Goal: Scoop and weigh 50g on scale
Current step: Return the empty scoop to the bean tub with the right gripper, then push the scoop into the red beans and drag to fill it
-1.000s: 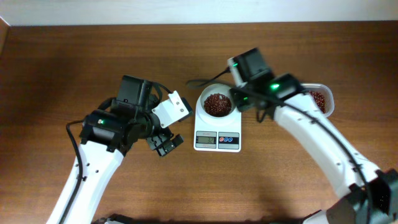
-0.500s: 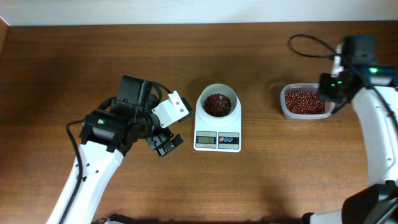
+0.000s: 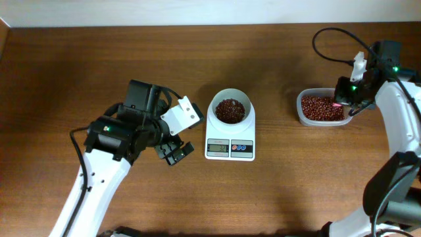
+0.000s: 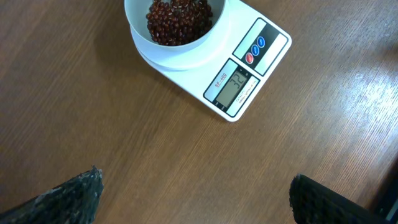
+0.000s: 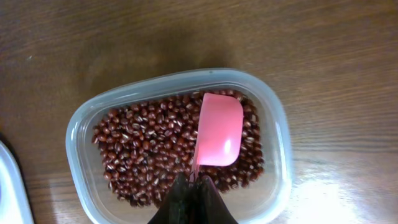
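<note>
I see round white scale bowl [image 3: 229, 100]: red-brown beans [image 4: 178, 20] | clear plastic tub [image 5: 79, 127]: same | right hand [image 5: 194, 185] pinching pink scoop [image 5: 219, 130] | left hand [image 3: 179, 135] wide

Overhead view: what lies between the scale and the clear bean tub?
Nothing. Only bare wooden table lies between the scale and the tub, which stand apart. The overhead view shows it.

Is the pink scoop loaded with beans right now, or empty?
Empty. The right wrist view shows the pink scoop bare inside, over the beans in the clear tub.
</note>
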{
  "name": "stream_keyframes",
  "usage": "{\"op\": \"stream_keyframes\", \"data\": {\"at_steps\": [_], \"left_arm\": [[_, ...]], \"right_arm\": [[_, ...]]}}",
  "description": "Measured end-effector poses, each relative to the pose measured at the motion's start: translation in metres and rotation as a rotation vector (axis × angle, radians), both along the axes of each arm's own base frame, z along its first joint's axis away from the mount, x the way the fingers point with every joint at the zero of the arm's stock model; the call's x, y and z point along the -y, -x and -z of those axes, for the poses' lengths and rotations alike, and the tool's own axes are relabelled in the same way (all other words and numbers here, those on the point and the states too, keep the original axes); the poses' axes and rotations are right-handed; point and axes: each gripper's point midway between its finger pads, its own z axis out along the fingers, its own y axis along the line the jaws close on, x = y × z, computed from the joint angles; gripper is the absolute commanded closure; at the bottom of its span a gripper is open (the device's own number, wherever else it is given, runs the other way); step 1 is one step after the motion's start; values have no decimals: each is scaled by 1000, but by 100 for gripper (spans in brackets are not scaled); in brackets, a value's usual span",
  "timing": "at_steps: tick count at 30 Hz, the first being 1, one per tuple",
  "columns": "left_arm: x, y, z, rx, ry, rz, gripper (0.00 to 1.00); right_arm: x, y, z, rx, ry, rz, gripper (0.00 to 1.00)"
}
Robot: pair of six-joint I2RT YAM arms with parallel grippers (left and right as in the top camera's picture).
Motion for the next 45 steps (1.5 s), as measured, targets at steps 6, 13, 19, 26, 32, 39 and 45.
{"op": "stream_keyframes", "data": {"at_steps": [6,13,19,26,32,39,45], "left_arm": [[0,0,0,0,0,0,1],[0,0,0,0,0,0,1],[0,0,0,0,0,0,1],[0,0,0,0,0,0,1],[0,0,0,0,0,0,1],[0,0,0,0,0,0,1],[0,0,0,0,0,0,1]], "right_arm": [[-6,-5,4,9,-39,-14,96],[-2,-11,5,31,-32,-19,96],[19,-7,4,42,-48,23,96],[17,-6,16,53,-61,-20,96],[3,-6,19,76,-131,-94,96],[-18,-4,16,91,-247,-142,96],[-32,7,28,71,-324,-158,96]]}}
